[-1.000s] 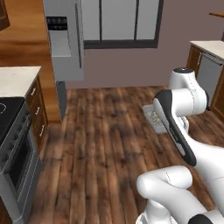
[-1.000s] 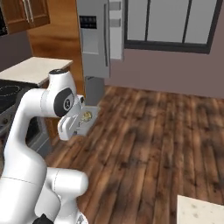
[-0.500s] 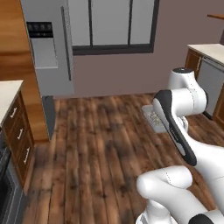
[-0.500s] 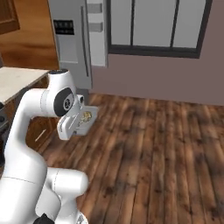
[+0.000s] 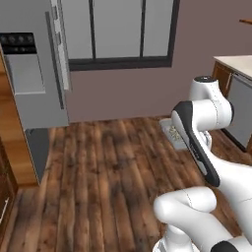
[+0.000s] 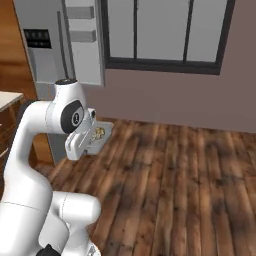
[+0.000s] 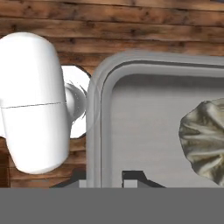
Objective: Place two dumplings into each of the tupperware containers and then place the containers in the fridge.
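My gripper [image 7: 107, 178] is shut on the raised rim of a grey tupperware container [image 7: 144, 131], and its dark fingertips [image 7: 133, 176] clamp that rim from both sides. A pale crinkled dumpling [image 7: 204, 141] lies inside at the right. In the base views the arm holds the container [image 6: 98, 137] level above the wooden floor, with dumplings [image 6: 98, 132] in it. The arm partly hides the same container [image 5: 174, 133] in the left base view. The tall grey fridge [image 5: 27, 74] stands at the left, and its door [image 6: 84, 40] is swung open.
A dark-framed window [image 5: 120, 29] fills the wall ahead. A counter with a grey appliance front [image 5: 241, 106] stands at the right. Wooden cabinets [image 5: 10, 147] flank the fridge, and a pale countertop [image 6: 7, 97] lies at the far left. Open wooden floor [image 6: 175, 170] stretches ahead.
The base has turned, so the whole scene has slid: the stove has left the view and the fridge and window are closer. The arm keeps the same pose with the container.
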